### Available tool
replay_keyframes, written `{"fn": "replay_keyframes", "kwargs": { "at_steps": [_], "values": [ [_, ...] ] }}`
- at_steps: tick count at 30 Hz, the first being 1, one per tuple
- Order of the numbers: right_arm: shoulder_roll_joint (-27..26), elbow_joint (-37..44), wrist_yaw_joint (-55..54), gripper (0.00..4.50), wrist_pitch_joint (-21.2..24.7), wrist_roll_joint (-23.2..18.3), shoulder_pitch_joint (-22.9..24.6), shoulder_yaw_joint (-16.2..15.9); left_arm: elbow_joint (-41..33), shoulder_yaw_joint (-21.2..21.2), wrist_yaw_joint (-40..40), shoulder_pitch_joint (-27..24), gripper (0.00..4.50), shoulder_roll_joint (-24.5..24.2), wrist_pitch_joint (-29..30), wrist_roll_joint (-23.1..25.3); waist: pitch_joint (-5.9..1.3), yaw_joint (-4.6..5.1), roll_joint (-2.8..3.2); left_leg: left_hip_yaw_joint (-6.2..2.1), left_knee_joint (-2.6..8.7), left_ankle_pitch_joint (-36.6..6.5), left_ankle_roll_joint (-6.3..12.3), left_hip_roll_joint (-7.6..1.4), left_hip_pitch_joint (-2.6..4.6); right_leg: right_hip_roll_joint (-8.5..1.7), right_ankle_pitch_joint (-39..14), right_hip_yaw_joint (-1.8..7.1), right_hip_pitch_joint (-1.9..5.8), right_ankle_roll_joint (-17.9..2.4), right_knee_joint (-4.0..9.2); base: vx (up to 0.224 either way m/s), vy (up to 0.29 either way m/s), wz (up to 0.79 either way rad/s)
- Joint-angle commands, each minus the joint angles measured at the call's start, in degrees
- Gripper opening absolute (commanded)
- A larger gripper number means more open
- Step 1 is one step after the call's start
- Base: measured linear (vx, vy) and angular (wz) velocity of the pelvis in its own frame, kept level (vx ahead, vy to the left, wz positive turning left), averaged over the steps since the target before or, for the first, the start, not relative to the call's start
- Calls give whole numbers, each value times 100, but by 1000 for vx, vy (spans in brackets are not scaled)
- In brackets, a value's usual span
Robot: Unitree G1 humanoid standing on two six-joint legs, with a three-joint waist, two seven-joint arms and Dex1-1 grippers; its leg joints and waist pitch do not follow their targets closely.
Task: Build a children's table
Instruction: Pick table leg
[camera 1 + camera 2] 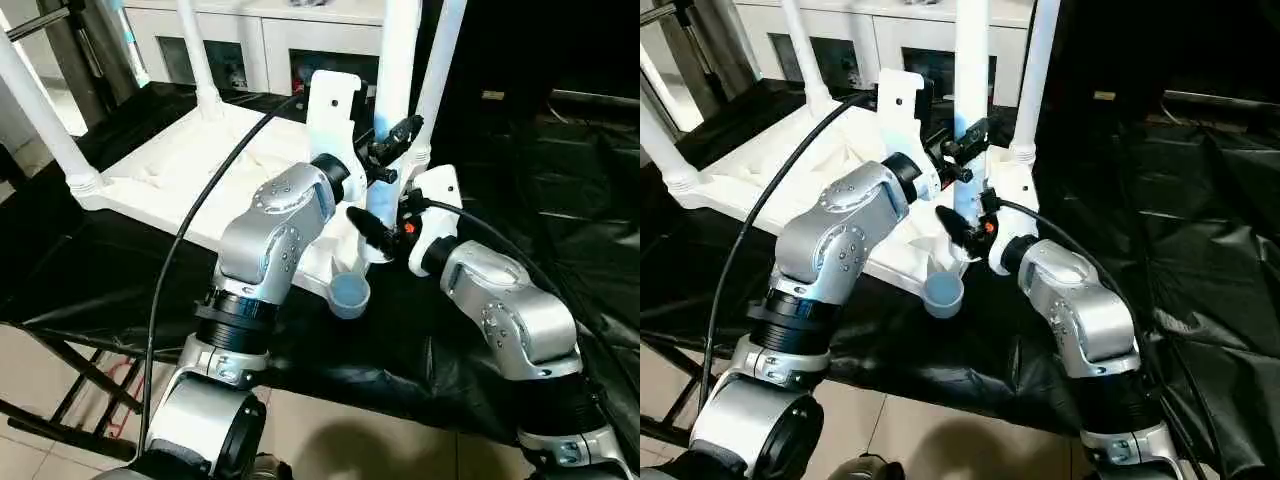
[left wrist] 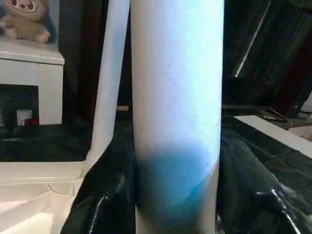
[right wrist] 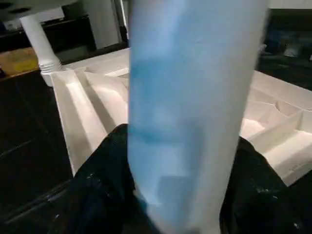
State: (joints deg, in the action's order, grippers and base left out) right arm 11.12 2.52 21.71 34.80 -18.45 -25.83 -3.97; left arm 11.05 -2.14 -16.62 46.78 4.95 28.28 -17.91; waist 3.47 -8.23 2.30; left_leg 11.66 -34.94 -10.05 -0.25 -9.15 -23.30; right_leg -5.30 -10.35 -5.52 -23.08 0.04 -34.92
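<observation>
The step in hand is judged to be the fitting of the fourth and last leg. The children's table top point(image 1: 170, 170) lies upside down on a black sheet point(image 1: 560, 200), its ribbed underside facing up. Three legs are already seated upright in corner sockets: one at the near left point(image 1: 40, 110), one at the far left point(image 1: 200, 60) and one at the far right point(image 1: 440, 70). The fourth leg point(image 1: 395, 60) is held roughly upright just beside the far-right one, above the right part of the top. The near-right socket point(image 1: 350, 293) is open and empty, a little nearer than the held leg.

The left gripper point(image 1: 390, 150) is clamped on this leg, with the tube pressed between its fingers in the left wrist view. The right gripper point(image 1: 380, 235) is set lower on the same tube; whether it grips or merely stands around it cannot be told.

The next move is judged to call for the leg's foot to be brought over the empty socket, kept upright and pressed down.

The leg's lower end shows below the right gripper, and all leg tops are cut off
</observation>
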Motion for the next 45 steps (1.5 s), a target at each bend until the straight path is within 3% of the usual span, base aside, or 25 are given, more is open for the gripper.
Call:
{"fn": "replay_keyframes", "kwargs": {
  "at_steps": [1, 2, 3, 4, 8, 12, 14, 20, 27, 31, 32, 33, 36, 38, 45],
  "values": [
    [7, -28, 36, 203, 62, -48, -11, 27, -15, 19, 50, 25, 186, -16, -108, 74, -457, 3, -149, -244, 409, -705, 126, -428, 147, -473, -966, 349, 277, -949, 394, 0, 0, 0],
    [15, -15, 99, 200, 82, -108, -7, 55, -10, -16, 37, 19, 221, -52, -98, 132, -458, 4, -152, -242, 406, -690, 138, -425, 145, -471, -941, 349, 279, -957, 392, 0, 0, 0],
    [18, -10, 121, 200, 87, -130, -6, 65, -12, -30, 34, 16, 221, -67, -92, 152, -459, 1, -146, -240, 403, -683, 156, -424, 146, -475, -932, 350, 281, -969, 395, 0, 0, 0],
    [48, 26, 277, 200, 95, -249, 5, 136, -59, 25, -211, -16, 256, -52, 69, -113, -457, -4, -140, -239, 402, -697, 169, -427, 147, -481, -957, 350, 283, -984, 395, 0, 0, 0],
    [198, 105, 660, 199, 59, -462, 30, 221, -71, 143, -339, -10, 269, -67, 155, -321, -464, -12, -119, -240, 394, -748, 175, -428, 154, -473, -908, 341, 288, -1046, 389, 0, 0, 0],
    [703, 467, 1780, 199, 273, -1161, 203, 372, 109, 558, -978, 56, 307, -205, 675, -1091, -469, -53, -120, -237, 372, -693, 282, -428, 148, -483, -748, 339, 318, -1146, 364, 0, 0, 0],
    [1142, 674, 2495, 199, 511, -1541, 345, 409, 133, 726, -1660, 109, 307, -400, 1140, -1651, -464, -74, -120, -235, 357, -665, 350, -423, 139, -488, -811, 340, 321, -1180, 361, 0, 0, 0],
    [1530, 753, 3121, 198, 739, -1920, 442, 490, 277, 868, -2186, 275, 307, -594, 1622, -2151, -456, -98, -97, -242, 354, -786, 305, -429, 157, -492, -1125, 327, 297, -1220, 396, 0, 0, 0],
    [1510, 740, 3177, 198, 893, -2276, 379, 646, 293, 915, -2262, 273, 251, -574, 1733, -2330, -463, -132, -99, -253, 369, -864, 176, -444, 172, -495, -1235, 330, 300, -1153, 407, 0, 0, 0],
    [1528, 721, 3144, 198, 729, -2015, 398, 496, 294, 912, -2170, 298, 229, -555, 1670, -2268, -470, -168, -102, -254, 365, -788, 171, -440, 163, -495, -1157, 327, 301, -1142, 398, 0, 0, 0],
    [1513, 696, 3097, 198, 683, -1942, 391, 475, 315, 904, -2121, 313, 206, -557, 1642, -2224, -473, -170, -101, -254, 364, -785, 160, -443, 166, -497, -1145, 327, 297, -1138, 396, 0, 0, 0],
    [1500, 683, 3071, 254, 708, -1940, 384, 472, 317, 886, -2101, 322, 192, -563, 1614, -2188, -473, -169, -95, -255, 364, -785, 153, -442, 166, -492, -1123, 327, 296, -1134, 393, 0, 0, 0],
    [1500, 694, 3035, 270, 791, -2007, 375, 457, 309, 840, -2084, 328, 193, -583, 1591, -2158, -470, -173, -100, -257, 368, -819, 164, -439, 167, -497, -1163, 327, 303, -1108, 404, 0, 0, 0],
    [1474, 724, 2906, 307, 731, -1876, 376, 357, 293, 722, -2110, 334, 183, -630, 1529, -2049, -470, -167, -107, -257, 371, -798, 153, -439, 165, -493, -1170, 328, 302, -1088, 405, 0, 0, 0],
    [1557, 711, 3049, 312, 868, -1910, 354, 332, 291, 258, -2731, 416, 183, -929, 1471, -1836, -468, -168, -106, -256, 385, -836, 107, -442, 173, -496, -1262, 335, 291, -1023, 402, 0, 0, 0]
  ]
}}
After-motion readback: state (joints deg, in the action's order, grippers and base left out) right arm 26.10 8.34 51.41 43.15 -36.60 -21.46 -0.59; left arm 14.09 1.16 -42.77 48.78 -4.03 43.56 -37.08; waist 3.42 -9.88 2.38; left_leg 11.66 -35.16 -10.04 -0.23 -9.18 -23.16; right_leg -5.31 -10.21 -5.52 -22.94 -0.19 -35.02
